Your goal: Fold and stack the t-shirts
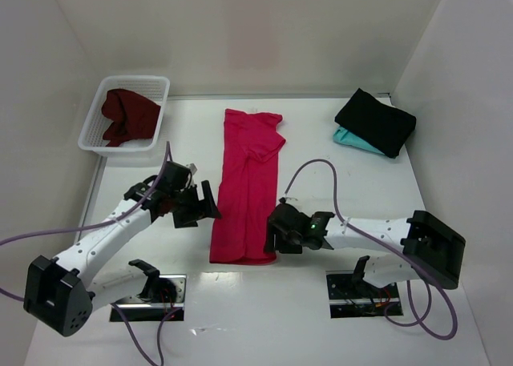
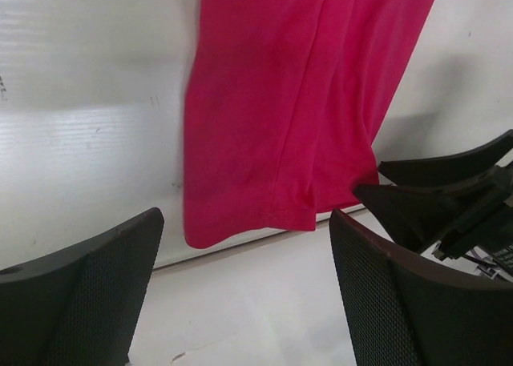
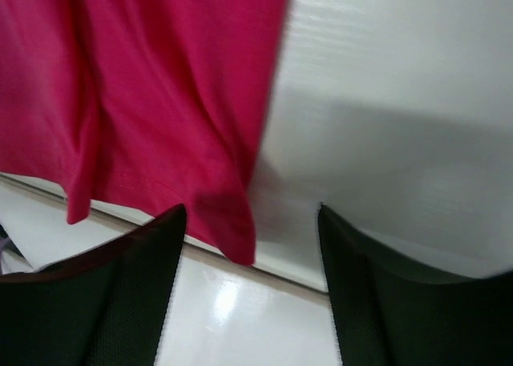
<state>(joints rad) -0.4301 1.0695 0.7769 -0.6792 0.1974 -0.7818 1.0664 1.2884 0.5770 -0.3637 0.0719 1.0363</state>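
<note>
The crimson-pink t-shirt [image 1: 248, 186] lies in a long narrow folded strip down the middle of the table. My left gripper [image 1: 210, 209] is open and empty beside its lower left edge; the left wrist view shows the shirt's hem [image 2: 280, 126] ahead of the open fingers. My right gripper [image 1: 272, 231] is open and empty at the shirt's lower right corner [image 3: 160, 102]. The dark maroon t-shirt [image 1: 127, 116] lies crumpled in the basket. The black t-shirt [image 1: 375, 122] lies folded on top of the teal t-shirt [image 1: 357, 143] at the back right.
The white lattice basket [image 1: 94, 138] stands at the back left. White walls enclose the table on three sides. Purple cables loop beside both arms. The right gripper's fingers show at the right edge of the left wrist view [image 2: 449, 198].
</note>
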